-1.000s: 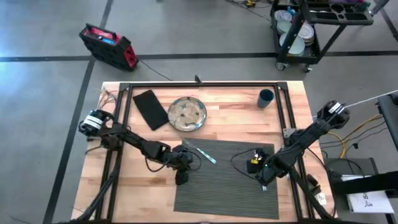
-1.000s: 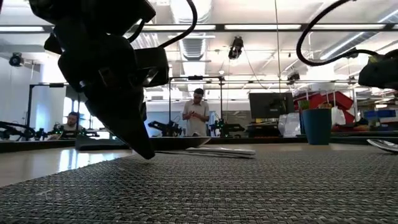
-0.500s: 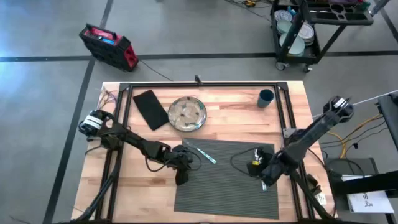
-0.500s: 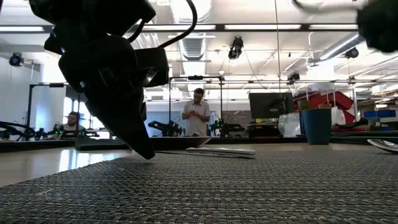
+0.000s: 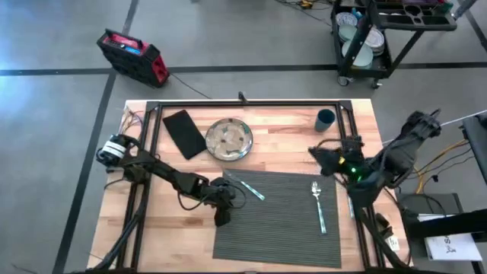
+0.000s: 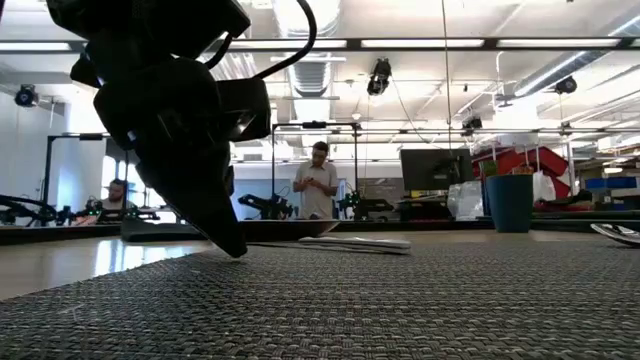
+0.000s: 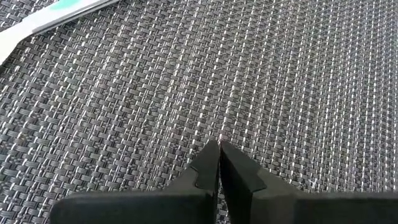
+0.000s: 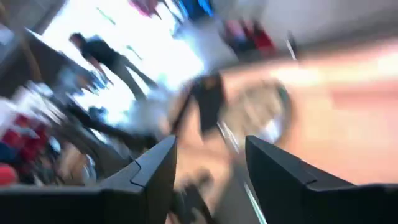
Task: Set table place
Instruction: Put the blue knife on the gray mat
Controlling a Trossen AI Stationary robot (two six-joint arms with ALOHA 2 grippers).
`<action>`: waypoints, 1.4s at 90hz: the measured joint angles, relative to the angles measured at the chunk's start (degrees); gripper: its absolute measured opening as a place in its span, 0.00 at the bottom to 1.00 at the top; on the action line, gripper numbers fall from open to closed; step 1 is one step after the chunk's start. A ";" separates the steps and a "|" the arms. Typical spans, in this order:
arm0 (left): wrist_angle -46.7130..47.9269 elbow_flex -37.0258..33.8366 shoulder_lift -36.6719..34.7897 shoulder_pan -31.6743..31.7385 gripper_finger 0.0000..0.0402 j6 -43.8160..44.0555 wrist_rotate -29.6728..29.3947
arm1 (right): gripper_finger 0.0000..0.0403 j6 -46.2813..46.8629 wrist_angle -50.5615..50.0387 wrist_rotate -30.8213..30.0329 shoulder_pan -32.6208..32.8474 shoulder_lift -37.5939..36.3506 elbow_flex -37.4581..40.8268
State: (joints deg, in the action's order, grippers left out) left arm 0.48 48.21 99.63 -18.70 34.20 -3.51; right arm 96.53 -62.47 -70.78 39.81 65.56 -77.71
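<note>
The dark grey ribbed placemat (image 5: 281, 224) lies on the near half of the wooden table (image 5: 297, 141). A silver fork (image 5: 319, 207) lies on the mat's right part, prongs toward the far edge. A knife with a teal handle (image 5: 245, 185) lies across the mat's far left corner. My left gripper (image 5: 221, 218) is shut, with its tips down on the mat's left edge. My right gripper (image 5: 316, 154) hangs open in the air beyond the mat's far right corner, with nothing between its fingers (image 8: 155, 168). My left gripper sets its shut fingertips (image 7: 219, 149) on the placemat's woven surface (image 7: 224, 134) near its left edge. The fingers come slanting down from the table's left side. The mat lies flat on the table beneath them.
A round plate (image 5: 229, 139) and a black napkin (image 5: 185, 133) lie at the far left, and a blue cup (image 5: 326, 119) stands at the far right. The black tube frame (image 5: 251, 106) rims the table. People stand in the room behind (image 6: 318, 180).
My right gripper has risen from the mat's right part and swung toward the table's far right. The fork now shows flat on the mat where the gripper stood. My left gripper has kept still.
</note>
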 joint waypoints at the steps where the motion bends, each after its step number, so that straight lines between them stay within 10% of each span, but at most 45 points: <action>1: -0.01 0.00 0.00 0.00 0.00 0.00 0.00 | 0.42 -1.15 0.63 -0.37 -0.22 0.16 -0.16; 81: 1.13 -0.02 -10.56 -0.04 0.00 1.07 0.02 | 0.15 -45.27 25.27 55.20 -25.98 37.14 -0.62; 126: 15.29 -0.02 -26.67 -5.32 0.00 4.48 2.05 | 0.13 -53.68 31.63 63.82 -32.48 44.47 -2.69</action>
State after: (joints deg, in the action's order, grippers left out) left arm 15.77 48.18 72.96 -24.01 38.68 -1.46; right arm 42.85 -30.85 -6.97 7.33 110.02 -80.40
